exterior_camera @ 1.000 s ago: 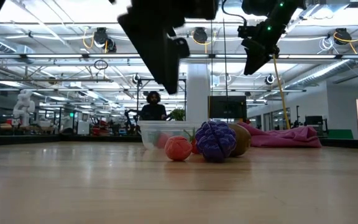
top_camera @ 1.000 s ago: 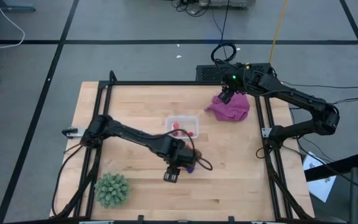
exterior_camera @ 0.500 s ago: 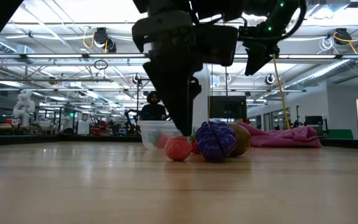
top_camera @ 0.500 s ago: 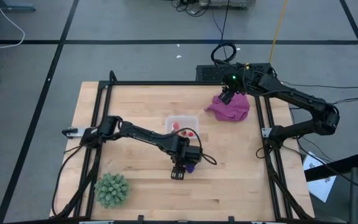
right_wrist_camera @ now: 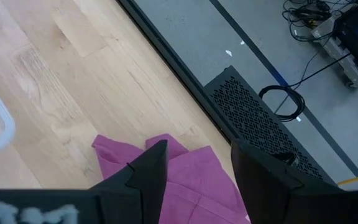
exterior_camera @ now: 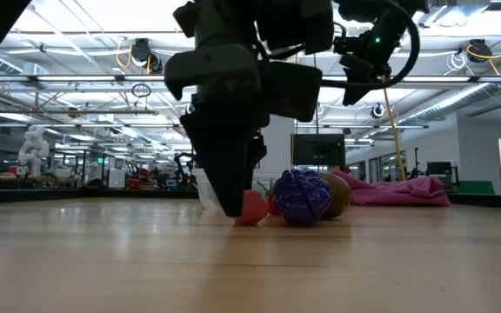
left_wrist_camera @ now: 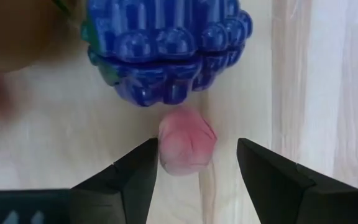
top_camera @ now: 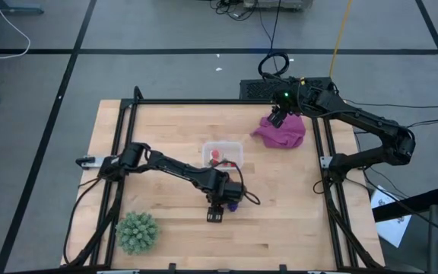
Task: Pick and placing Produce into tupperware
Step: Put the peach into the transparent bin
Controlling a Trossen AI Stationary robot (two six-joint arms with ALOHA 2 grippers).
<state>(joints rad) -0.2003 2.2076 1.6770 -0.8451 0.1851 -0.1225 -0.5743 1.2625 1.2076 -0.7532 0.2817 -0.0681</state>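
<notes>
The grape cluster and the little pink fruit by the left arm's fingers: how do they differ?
The grape cluster is dark purple-blue and bumpy; the pink fruit is pale red and smooth. The cluster is clearly larger. The pink fruit sits between the left gripper's open fingers; the cluster lies beyond them. Both rest on the wooden table, outside the container.

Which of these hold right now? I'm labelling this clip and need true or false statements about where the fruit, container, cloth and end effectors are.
1. The left end effector has its fingers open on either side of a small pink-red fruit piece lying on the table. True.
2. The purple grape cluster is inside the tupperware. False: it lies on the wood outside it.
3. The right end effector hovers above the magenta cloth. True.
4. The tupperware is empty. False: red pieces show inside.
5. The spiky green ball sits on the cloth. False: it sits at the table's opposite near corner.
</notes>
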